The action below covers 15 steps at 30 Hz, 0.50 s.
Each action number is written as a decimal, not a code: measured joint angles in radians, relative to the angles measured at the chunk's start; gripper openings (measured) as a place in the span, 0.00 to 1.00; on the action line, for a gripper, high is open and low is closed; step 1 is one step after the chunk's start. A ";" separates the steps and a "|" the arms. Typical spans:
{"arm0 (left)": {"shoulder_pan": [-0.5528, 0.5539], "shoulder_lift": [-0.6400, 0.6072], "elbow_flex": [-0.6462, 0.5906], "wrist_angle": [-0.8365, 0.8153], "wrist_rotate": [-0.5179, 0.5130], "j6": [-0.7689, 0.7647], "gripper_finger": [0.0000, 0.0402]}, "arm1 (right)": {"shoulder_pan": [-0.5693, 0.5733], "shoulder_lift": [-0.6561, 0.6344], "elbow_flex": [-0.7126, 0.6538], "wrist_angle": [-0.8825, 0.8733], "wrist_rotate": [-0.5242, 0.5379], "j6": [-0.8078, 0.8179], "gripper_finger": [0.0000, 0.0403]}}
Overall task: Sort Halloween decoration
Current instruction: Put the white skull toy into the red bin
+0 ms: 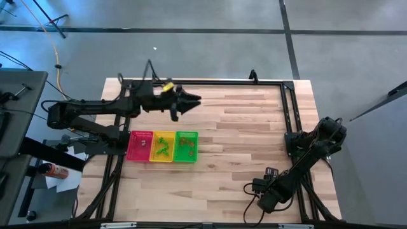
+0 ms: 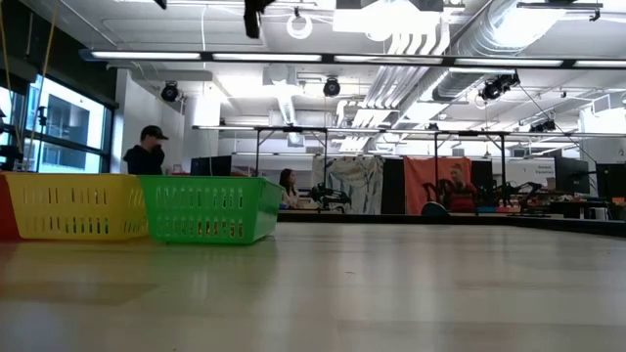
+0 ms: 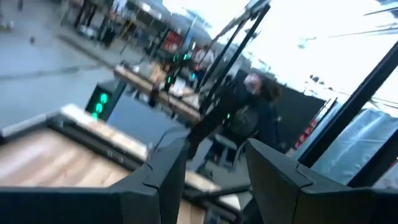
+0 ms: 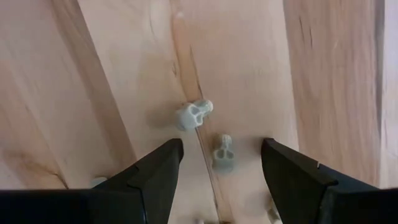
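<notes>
In the right wrist view two pale grey skull trinkets lie on the wood: one (image 4: pixel 222 152) just ahead of the gap between my right gripper's (image 4: pixel 221 180) open fingers, the other (image 4: pixel 194 114) a little beyond it. That gripper (image 1: pixel 257 191) points down near the table's near right edge and touches nothing. My left gripper (image 1: pixel 191 102) is raised over the far left part of the table, beyond the trays; it (image 3: pixel 214 180) is open and holds nothing. Green and orange trinkets lie in the yellow tray (image 1: pixel 163 146) and the green tray (image 1: pixel 186 146).
The red tray (image 1: pixel 140 146), the yellow tray and the green tray stand side by side on the table's left half; the low view shows the yellow tray (image 2: pixel 73 205) and the green tray (image 2: pixel 210 208). A black frame (image 1: pixel 289 108) runs along the far and right edges. People are in the room behind.
</notes>
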<state>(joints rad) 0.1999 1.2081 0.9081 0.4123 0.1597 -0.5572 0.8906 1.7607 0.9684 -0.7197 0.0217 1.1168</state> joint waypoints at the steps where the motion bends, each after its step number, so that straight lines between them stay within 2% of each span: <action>1: 0.004 -0.013 0.000 0.001 0.001 0.014 0.39 | 0.000 0.001 0.000 -0.001 0.000 0.000 0.55; 7: 0.011 -0.072 0.000 0.009 -0.014 0.027 0.39 | 0.000 0.003 0.002 -0.032 0.001 0.000 0.53; 11: 0.017 -0.122 0.000 0.106 -0.015 -0.023 0.39 | 0.000 0.004 0.001 -0.020 0.010 0.000 0.45; 15: 0.020 -0.184 0.001 0.131 -0.016 0.009 0.39 | 0.001 0.005 0.000 -0.013 0.020 0.001 0.35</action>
<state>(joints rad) 0.2197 1.0240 0.9092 0.5434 0.1439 -0.5483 0.8917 1.7653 0.9688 -0.7330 0.0417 1.1175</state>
